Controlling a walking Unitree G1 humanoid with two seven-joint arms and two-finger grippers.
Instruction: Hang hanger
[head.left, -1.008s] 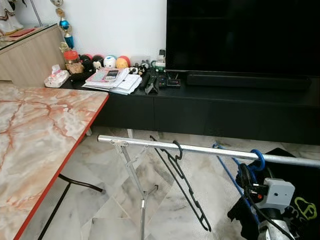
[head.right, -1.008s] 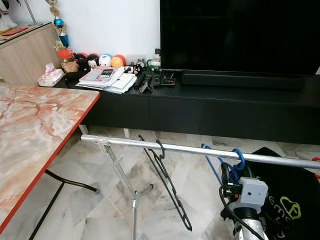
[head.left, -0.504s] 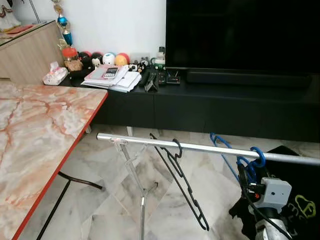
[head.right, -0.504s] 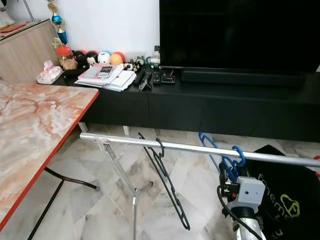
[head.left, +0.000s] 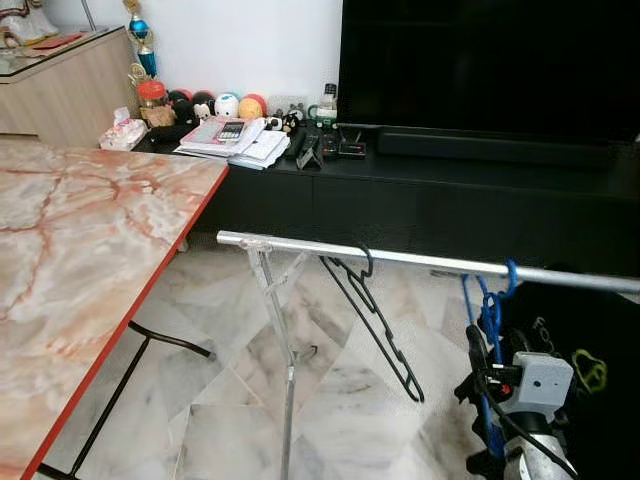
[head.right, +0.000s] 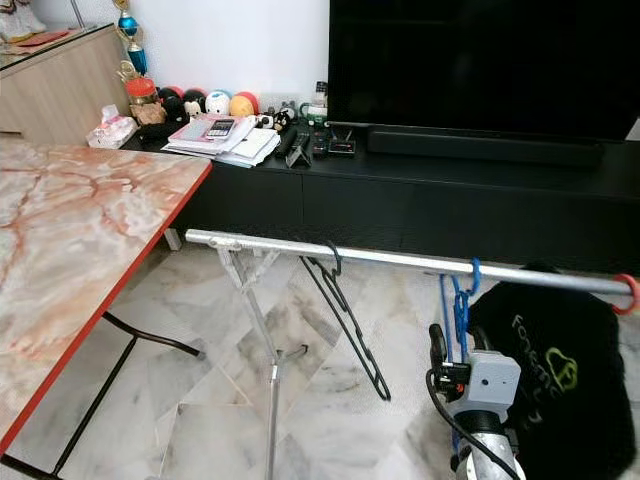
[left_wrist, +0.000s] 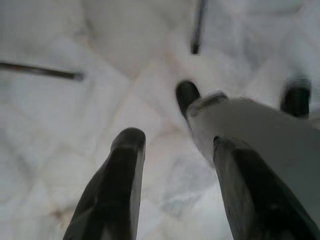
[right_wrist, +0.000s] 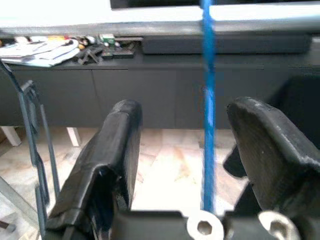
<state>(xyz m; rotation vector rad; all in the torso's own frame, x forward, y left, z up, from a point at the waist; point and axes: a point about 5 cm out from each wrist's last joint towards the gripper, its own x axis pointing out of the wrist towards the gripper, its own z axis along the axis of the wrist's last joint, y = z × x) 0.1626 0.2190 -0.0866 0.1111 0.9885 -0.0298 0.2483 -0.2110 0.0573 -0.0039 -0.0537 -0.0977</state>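
The silver rail (head.left: 420, 262) carries several hangers. The blue hanger (head.right: 459, 300) hangs near its right end, thin, light and likely slippery. The right gripper (right_wrist: 182, 165) has spread jaws around its blue bar, best held there.
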